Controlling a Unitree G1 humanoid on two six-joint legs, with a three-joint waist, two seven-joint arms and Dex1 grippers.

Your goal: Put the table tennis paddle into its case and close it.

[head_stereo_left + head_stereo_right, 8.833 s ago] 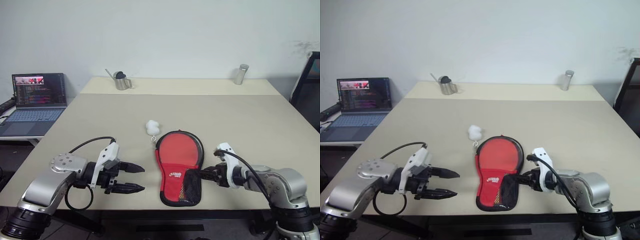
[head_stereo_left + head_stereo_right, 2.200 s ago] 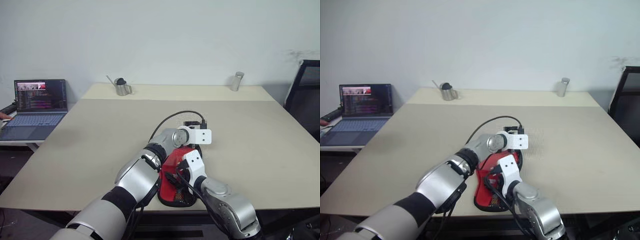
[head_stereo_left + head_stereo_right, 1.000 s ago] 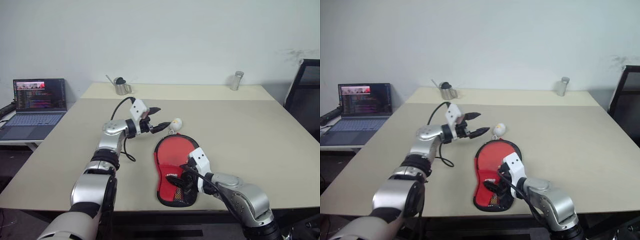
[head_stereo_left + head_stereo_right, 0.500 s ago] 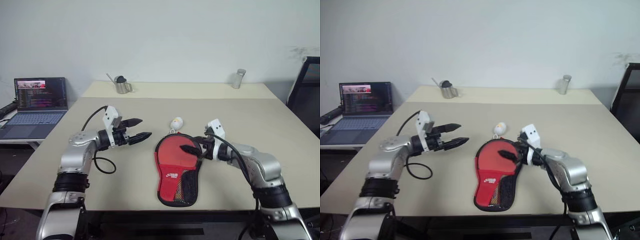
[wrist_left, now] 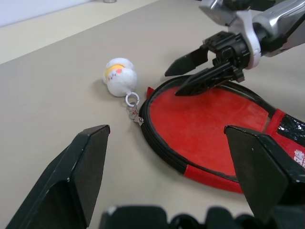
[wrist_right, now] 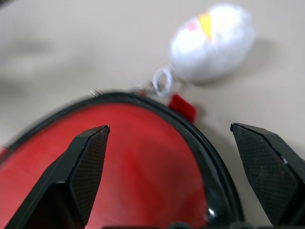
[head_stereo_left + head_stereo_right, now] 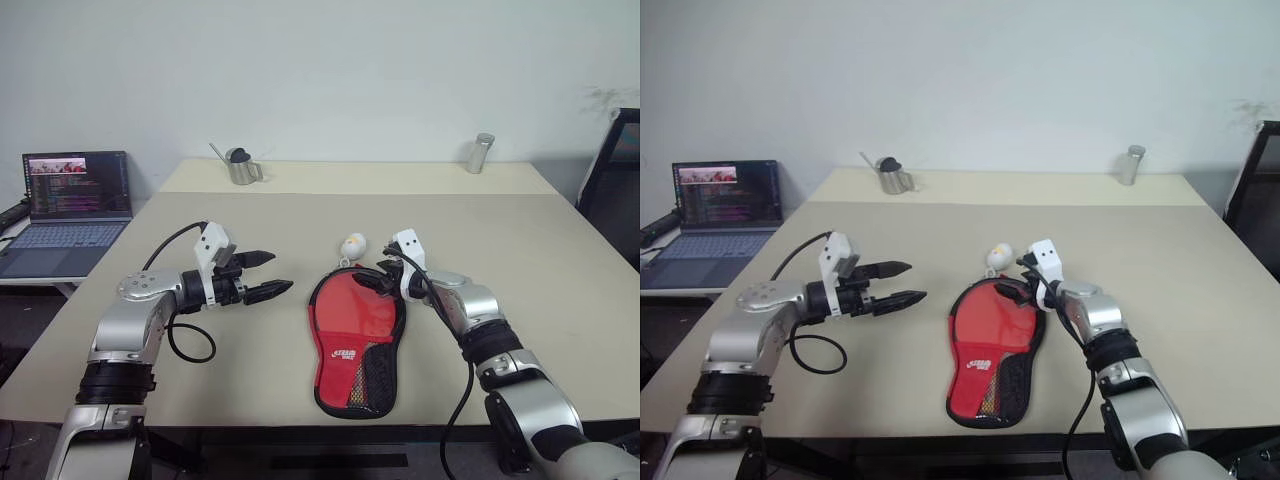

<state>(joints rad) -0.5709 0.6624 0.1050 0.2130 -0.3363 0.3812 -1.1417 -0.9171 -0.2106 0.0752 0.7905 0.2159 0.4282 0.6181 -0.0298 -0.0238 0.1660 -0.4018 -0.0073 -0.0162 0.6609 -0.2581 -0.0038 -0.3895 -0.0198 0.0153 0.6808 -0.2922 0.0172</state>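
The case [image 7: 352,335] lies flat near the table's front edge, red side up, with a black zipper rim and a mesh pocket at its narrow end. A white plush charm [image 7: 352,244] hangs from the zipper pull at the round far end [image 6: 183,107]. The table tennis paddle is hidden from view. My right gripper [image 7: 372,279] is open, low over the case's round end, just short of the charm [image 6: 209,43]. My left gripper [image 7: 280,272] is open and empty, hovering left of the case and pointing at it. The left wrist view shows the right gripper [image 5: 172,82] over the red fabric [image 5: 205,124].
A laptop [image 7: 75,200] sits on a side desk at the left. A metal pitcher [image 7: 238,167] and a metal shaker [image 7: 480,153] stand at the table's far edge [image 7: 360,190]. A black chair [image 7: 615,170] is at the right.
My right gripper has travelled from the case's narrow near end up to its round end by the charm. My left gripper has drawn back to the left, away from the charm.
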